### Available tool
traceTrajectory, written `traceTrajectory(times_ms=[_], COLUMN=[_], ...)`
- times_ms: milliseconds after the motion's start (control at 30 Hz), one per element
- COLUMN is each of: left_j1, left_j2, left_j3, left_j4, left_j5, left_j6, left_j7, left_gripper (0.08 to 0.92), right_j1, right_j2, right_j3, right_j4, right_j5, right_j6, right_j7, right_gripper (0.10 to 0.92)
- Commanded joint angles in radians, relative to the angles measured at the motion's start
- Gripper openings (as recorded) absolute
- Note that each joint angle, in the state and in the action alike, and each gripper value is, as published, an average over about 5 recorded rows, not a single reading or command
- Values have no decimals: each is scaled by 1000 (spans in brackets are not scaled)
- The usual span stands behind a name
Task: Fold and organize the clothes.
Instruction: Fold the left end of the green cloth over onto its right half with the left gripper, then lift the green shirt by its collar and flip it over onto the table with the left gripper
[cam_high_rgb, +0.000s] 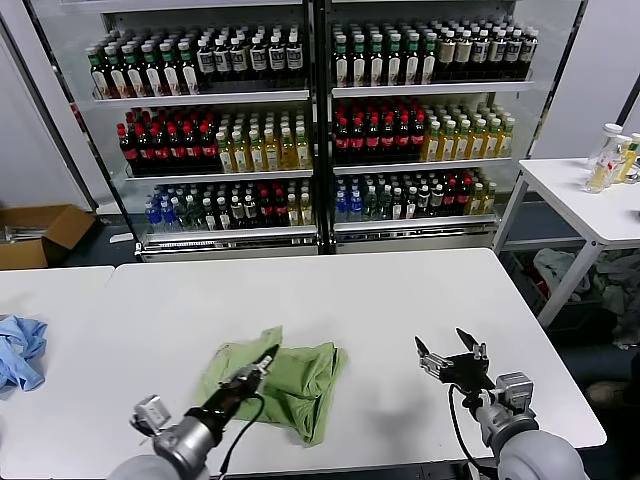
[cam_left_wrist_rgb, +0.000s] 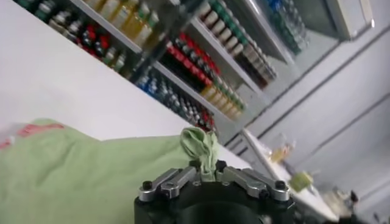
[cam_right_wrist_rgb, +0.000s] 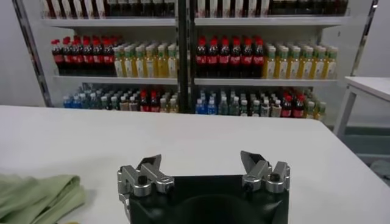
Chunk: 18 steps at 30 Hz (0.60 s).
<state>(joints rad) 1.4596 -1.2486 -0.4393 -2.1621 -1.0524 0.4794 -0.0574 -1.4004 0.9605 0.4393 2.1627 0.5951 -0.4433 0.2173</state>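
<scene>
Left gripper (cam_high_rgb: 262, 365): we record it low over the green shirt (cam_high_rgb: 290, 380), its jaws drawn narrow on a small tuft of the cloth, which the left wrist view shows pinched and standing up between the fingers (cam_left_wrist_rgb: 177, 181). Right gripper (cam_high_rgb: 452, 357): jaws spread wide, holding nothing, parked above bare table (cam_high_rgb: 400, 290) well apart from the shirt. Shirt: one pale green garment, lying rumpled and partly doubled over near the front edge of the white table, toward our left. Handling, by our judgement: light, soft and limp, likely to sag and slide rather than keep a crease; best taken at a hem or sleeve corner, one edge per gripper, not by a mid-cloth bunch.
</scene>
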Motion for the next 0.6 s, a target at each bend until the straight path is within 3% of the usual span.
traceTrajectory(times_ms=[33,300,467,600], left_j1=[-98,-92,-45,-28], left_j2=[-4,26,71,110], left_j3=[161,123,-7,-120], left_j4=[103,80,32,77], left_j5=[259,281,300,332], left_j6=[-18,-33,-47,-49], left_j7=[57,64,21,-34], left_gripper=[267,492,640,750], right_j1=[6,26,27,26], right_j2=[3,22,25,33], right_j3=[-4,-20,-16,-15], right_j4=[-8,-16,-22,-26], right_j5=[-1,-5,-6,-7], right_j6=[0,-4,-4,-3], right_j7=[0,1,1,0], right_gripper=[823,823,823,823])
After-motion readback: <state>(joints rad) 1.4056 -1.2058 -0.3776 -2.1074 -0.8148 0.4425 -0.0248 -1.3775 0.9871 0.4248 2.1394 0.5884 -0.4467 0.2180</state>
